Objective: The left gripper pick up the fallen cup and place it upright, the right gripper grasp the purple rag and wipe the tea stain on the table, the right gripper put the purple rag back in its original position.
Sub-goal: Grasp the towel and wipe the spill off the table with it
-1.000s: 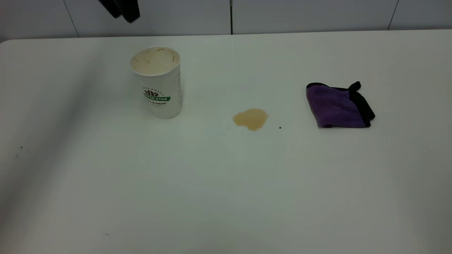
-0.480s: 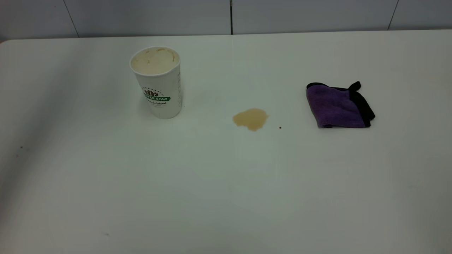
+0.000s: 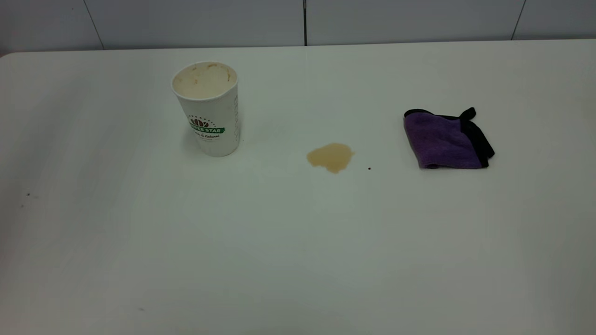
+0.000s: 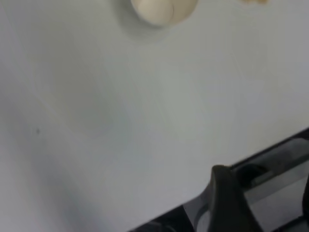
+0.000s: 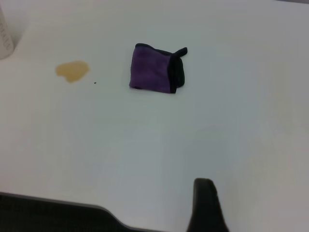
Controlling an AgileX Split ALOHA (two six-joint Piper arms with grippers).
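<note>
With the dimpled white paper cup [image 3: 207, 108] upright, we should pinch the folded purple microfibre rag [image 3: 442, 139] at its black-edged fold; our left gripper is part open and our right gripper is open.

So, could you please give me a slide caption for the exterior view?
Upright paper cup, tea stain and folded purple rag on the white table.

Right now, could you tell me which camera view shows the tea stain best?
The exterior view: the tea stain lies central and unobstructed. The right wrist view shows it smaller, off to one side; the left wrist view catches only a sliver at the picture's edge.
</note>
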